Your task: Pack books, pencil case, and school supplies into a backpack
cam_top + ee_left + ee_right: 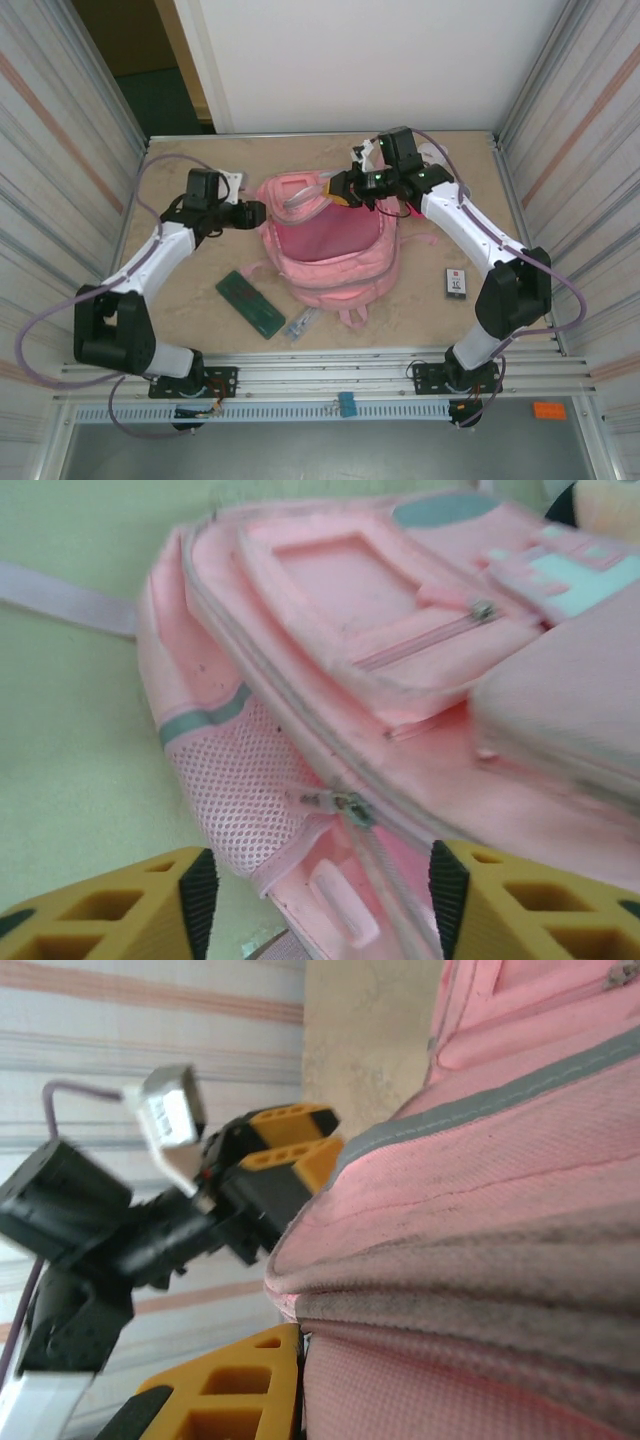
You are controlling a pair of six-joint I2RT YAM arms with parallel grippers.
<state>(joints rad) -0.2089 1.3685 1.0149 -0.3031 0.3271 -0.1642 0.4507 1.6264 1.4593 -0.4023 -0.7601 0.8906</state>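
Observation:
The pink backpack (pixel 335 255) lies in the middle of the table with its main compartment gaping. My right gripper (pixel 345 190) is shut on the fabric rim at the backpack's (pixel 480 1210) far edge and holds it up. One yellow finger (pixel 240 1390) presses against the cloth. My left gripper (pixel 252 213) stands open at the backpack's left side. Its jaws are apart short of the zipper pull (pixel 345 805), touching nothing. The dark green pencil case (pixel 250 303) and the clear pen-like school supplies (pixel 300 323) lie near the front left. A small book (pixel 457 283) lies at the right.
Corrugated walls close in the table on the left (pixel 60 180) and right (pixel 590 170). A backpack strap (pixel 350 316) sticks out toward the near edge. The left arm's gripper (pixel 290 1145) shows beyond the raised fabric in the right wrist view.

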